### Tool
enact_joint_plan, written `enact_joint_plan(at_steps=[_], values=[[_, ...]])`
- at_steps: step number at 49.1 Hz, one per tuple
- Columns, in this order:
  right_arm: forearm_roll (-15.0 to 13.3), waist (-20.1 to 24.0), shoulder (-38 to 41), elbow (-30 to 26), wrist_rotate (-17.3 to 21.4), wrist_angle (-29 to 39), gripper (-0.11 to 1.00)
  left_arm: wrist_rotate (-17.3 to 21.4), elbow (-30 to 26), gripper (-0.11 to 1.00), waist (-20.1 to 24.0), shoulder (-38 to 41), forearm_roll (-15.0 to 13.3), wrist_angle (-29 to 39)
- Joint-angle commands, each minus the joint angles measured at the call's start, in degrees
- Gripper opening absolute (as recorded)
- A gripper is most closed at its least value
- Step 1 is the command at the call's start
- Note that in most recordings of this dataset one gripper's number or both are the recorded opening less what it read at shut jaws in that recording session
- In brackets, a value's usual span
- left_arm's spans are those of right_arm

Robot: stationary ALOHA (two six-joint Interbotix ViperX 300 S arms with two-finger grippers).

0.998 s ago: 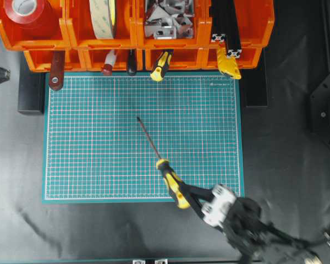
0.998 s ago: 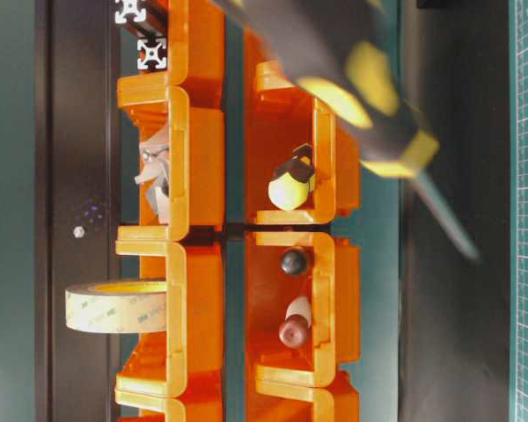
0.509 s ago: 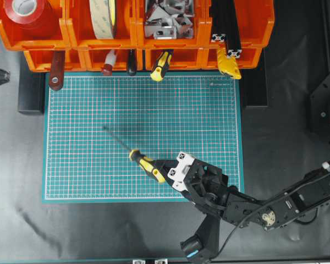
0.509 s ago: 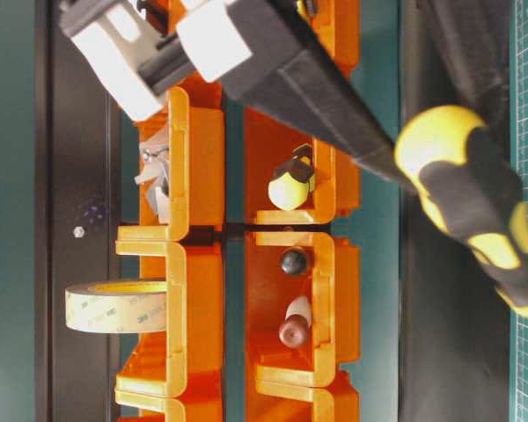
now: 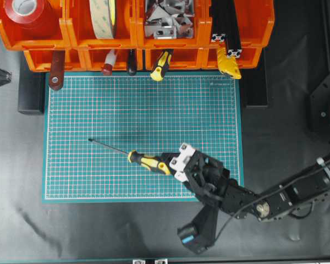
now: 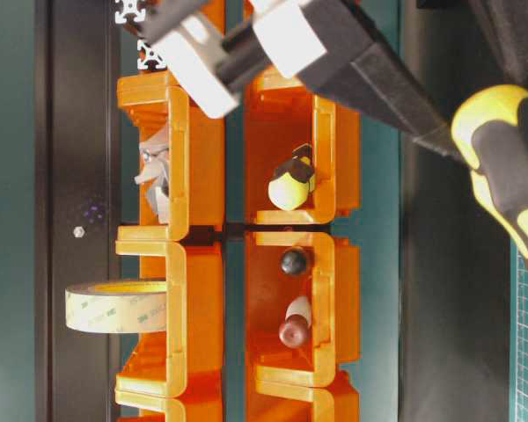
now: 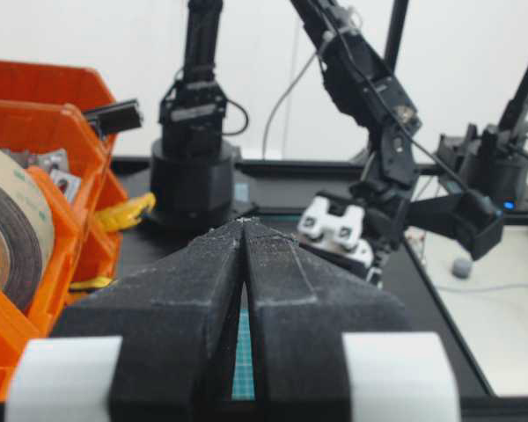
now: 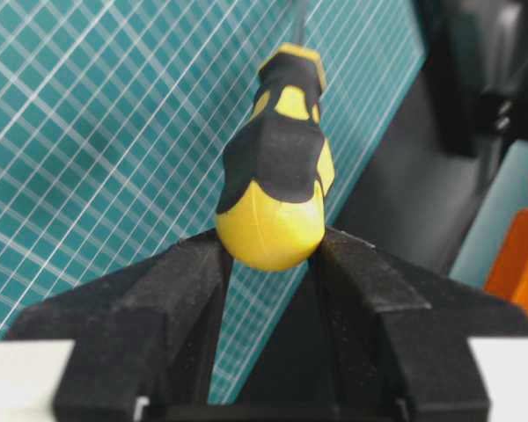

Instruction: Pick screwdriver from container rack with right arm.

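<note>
- Gripping the screwdriver (image 5: 147, 161) by its handle butt, the right gripper (image 5: 169, 166) holds it over the green mat (image 5: 209, 110).
- Left gripper (image 7: 245, 230) fingers sit pressed together, holding nothing.

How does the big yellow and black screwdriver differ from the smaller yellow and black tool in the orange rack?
The screwdriver is gripped at its handle end by the right pincer, over the green mat; the smaller tool sits in the rack. The screwdriver's shaft shows; the smaller tool's is hidden. Both have yellow-and-black handles.

Left tool (image 7: 244, 230) closed, facing right arm (image 7: 370, 114) beside container rack (image 7: 35, 167).
</note>
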Motion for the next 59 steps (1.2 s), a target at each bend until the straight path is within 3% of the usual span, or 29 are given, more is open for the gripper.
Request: enact_joint_plan(at_steps=[1,7,10,12,25,31,37,48,59], values=[[1.5,-0.5,-0.8,0.1,0.2,-0.1,0.29,-0.2,-1.5,0.0,-0.2,0.6,0.2,-0.3],[3.2,-1.0,-0.9,1.6,0.0,-0.5,0.26,-0.2,-1.4,0.0,-0.3,0.6,0.2,-0.3],[4.1,-1.0,-1.1,2.4,0.0,-1.1,0.16,-0.2,-1.5,0.0,-0.4,0.7,0.2,-0.3],[4.8,-1.0,-1.1,2.8,-0.1,-1.9,0.16,-0.2,-1.5,0.0,-0.4,0.7,0.2,-0.3],[9.4,-1.0,-1.6,3.9,0.5,-4.4,0.65,-0.2,-1.3,0.0,-0.5,0.7,0.2,-0.3],[10.5,-0.8,-2.3,3.6,2.1,-1.5,0.77,-0.2,-1.4,0.0,-0.7,0.7,0.2,0.1],[10.5,-0.5,-4.8,3.7,6.4,0.6,0.77,-0.2,-1.3,0.0,-0.8,0.7,0.2,1.0],[10.3,-0.2,-14.4,5.3,19.9,1.9,0.77,-0.2,-1.3,0.0,-0.9,0.8,0.2,1.9],[9.0,-0.2,-27.8,10.6,33.1,-1.1,0.77,-0.1,-1.3,0.0,-0.9,0.8,0.2,2.7]])
